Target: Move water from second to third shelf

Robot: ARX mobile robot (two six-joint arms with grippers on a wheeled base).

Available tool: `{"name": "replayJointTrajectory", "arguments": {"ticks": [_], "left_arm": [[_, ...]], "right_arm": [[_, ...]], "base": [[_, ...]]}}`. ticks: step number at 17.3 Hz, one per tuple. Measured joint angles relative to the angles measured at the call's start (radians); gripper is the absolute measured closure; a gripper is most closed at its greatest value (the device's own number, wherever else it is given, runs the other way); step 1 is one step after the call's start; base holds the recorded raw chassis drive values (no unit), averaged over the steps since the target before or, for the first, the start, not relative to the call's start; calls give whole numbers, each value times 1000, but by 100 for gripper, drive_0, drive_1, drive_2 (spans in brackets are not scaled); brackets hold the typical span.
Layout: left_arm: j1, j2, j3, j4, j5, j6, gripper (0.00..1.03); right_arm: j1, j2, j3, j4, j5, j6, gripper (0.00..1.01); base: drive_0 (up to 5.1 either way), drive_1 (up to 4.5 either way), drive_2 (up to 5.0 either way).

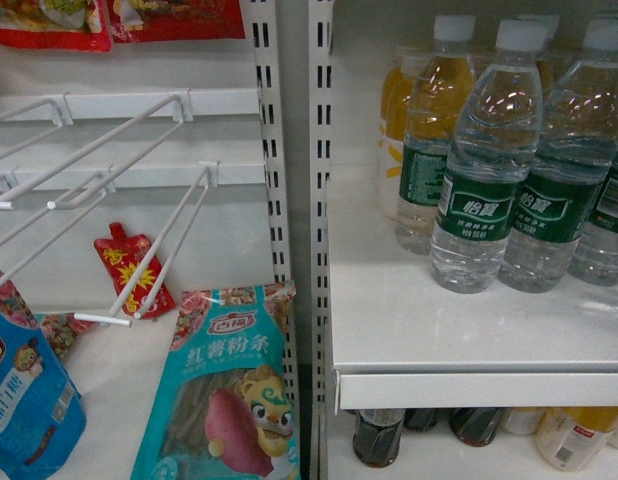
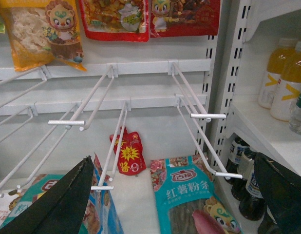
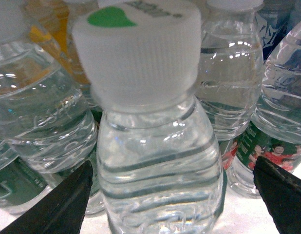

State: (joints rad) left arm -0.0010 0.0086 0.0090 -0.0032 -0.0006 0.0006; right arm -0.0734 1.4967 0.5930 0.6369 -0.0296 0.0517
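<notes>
Okay, going left to right from my seat. In the head view the left bay has white peg hooks (image 1: 139,200), mostly bare, a small red sauce pouch (image 1: 132,268) against the back panel, a blue bag (image 1: 24,395) at the bottom left and a teal sweet-potato noodle pack (image 1: 224,400) leaning by the slotted upright (image 1: 272,150). The left gripper (image 2: 175,195) shows only in its own wrist view: both dark fingers (image 2: 63,204) spread wide, released, nothing between them, facing those hooks and the teal pack.

Right bay: the white shelf (image 1: 439,330) carries yellow drink bottles (image 1: 404,120) at the back and the water bottles in front. The water (image 1: 486,170) nearest me stands upright near the shelf's front edge, with another green-label bottle (image 1: 559,170) just beside it on the right. Dark cola bottles (image 1: 379,435) sit on the shelf below.

In the right wrist view the right gripper (image 3: 175,195) is spread open with the water (image 3: 155,161) upright between its fingers (image 3: 63,204); white ribbed cap (image 3: 136,53) close to the lens, fingers apart from the bottle on both sides, no grasp
</notes>
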Motion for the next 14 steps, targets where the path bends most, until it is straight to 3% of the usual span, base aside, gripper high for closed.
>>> {"name": "replayJointTrajectory", "arguments": {"ticks": [4,7,8,9,13,14], "left_arm": [[0,0,0,0,0,0,5],[0,0,0,0,0,0,5],[0,0,0,0,0,0,5],[0,0,0,0,0,0,5],[0,0,0,0,0,0,5],[0,0,0,0,0,0,5]], "right_arm": [[-5,-140,-69,-109,-35,16,3],[8,-413,-103,-119,-49,47,4],[46,-480,-142,-62,10,6,15],[77,-563,-222,-92,16,-21,27],[73,-891,-401,-238,30,-45,79],[73,-936,-420,-269,30,-45,86]], "base": [[0,0,0],[0,0,0],[0,0,0],[0,0,0],[0,0,0],[0,0,0]]}}
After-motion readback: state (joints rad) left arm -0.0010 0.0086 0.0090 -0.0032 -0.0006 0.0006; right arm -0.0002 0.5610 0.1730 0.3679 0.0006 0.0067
